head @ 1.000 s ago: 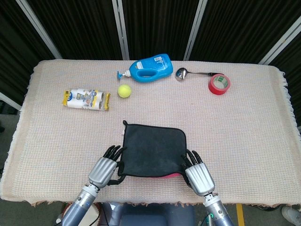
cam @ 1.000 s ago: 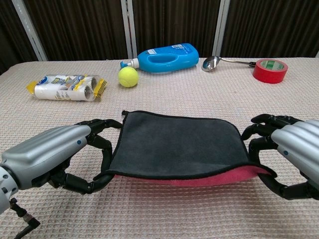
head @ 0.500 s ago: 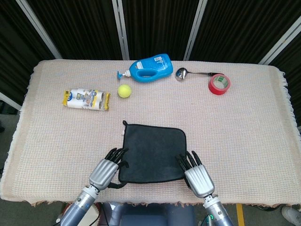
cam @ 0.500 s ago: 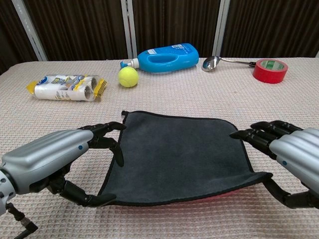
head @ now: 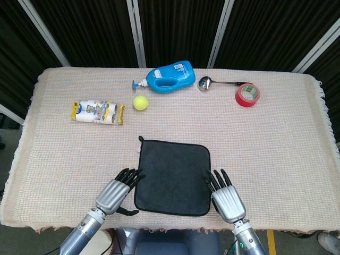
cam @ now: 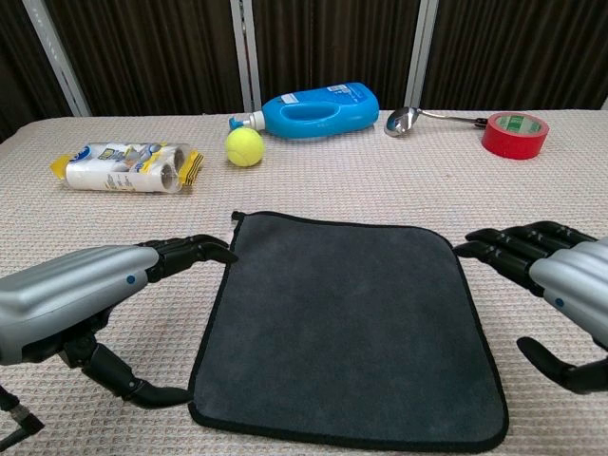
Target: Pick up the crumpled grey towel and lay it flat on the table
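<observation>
The dark grey towel [head: 172,177] [cam: 347,323] lies spread flat as a square on the woven tablecloth near the front edge. My left hand [head: 116,192] [cam: 90,299] hovers just off its left edge, fingers apart, holding nothing. My right hand [head: 226,195] [cam: 560,285] sits just off the towel's right edge, fingers spread, also holding nothing. Neither hand grips the cloth.
At the back lie a blue detergent bottle [head: 170,77], a tennis ball [head: 140,102], a metal spoon [head: 212,83] and a red tape roll [head: 247,94]. A packet of rolls [head: 97,112] lies at the left. The table's front edge [head: 170,227] runs close behind my hands.
Both hands let go of the towel's near corners and drew outward and back. The towel's raised front edge, showing a pink underside, dropped and now lies flat.
</observation>
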